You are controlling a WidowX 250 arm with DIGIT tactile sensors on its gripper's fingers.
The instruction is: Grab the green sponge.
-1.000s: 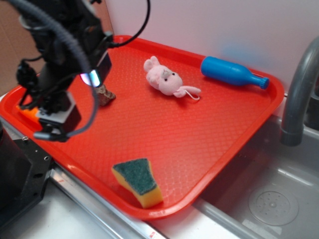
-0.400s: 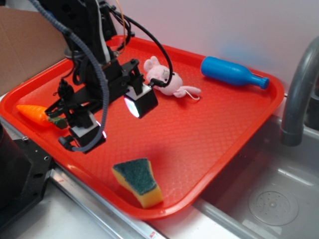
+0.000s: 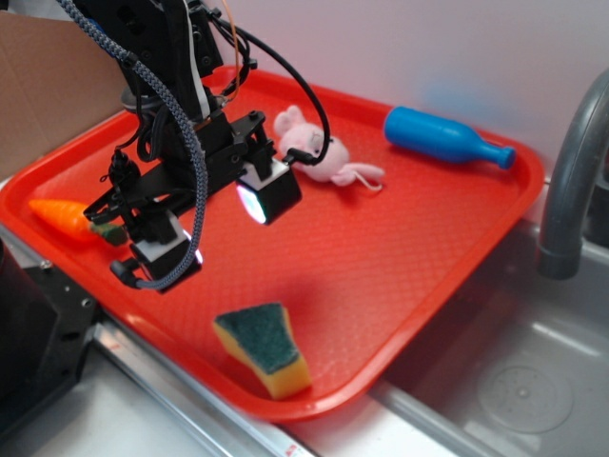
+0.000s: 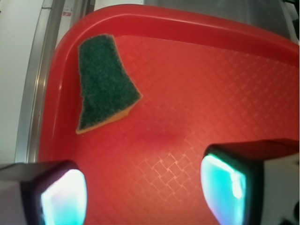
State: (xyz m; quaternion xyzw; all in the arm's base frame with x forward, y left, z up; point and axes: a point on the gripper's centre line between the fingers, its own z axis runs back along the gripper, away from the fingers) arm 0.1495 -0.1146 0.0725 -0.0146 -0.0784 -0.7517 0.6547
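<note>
Claw (image 3: 217, 224) hangs above the red tray (image 3: 400, 257) with its two pads spread wide and nothing between them. Ahead of it, off toward its left pad, the green sponge (image 4: 104, 83) lies flat near the tray's rim, clear of both pads. Its long axis seems to run away from the claw, narrow end farthest, though the slanted wrist view makes this uncertain.
</note>
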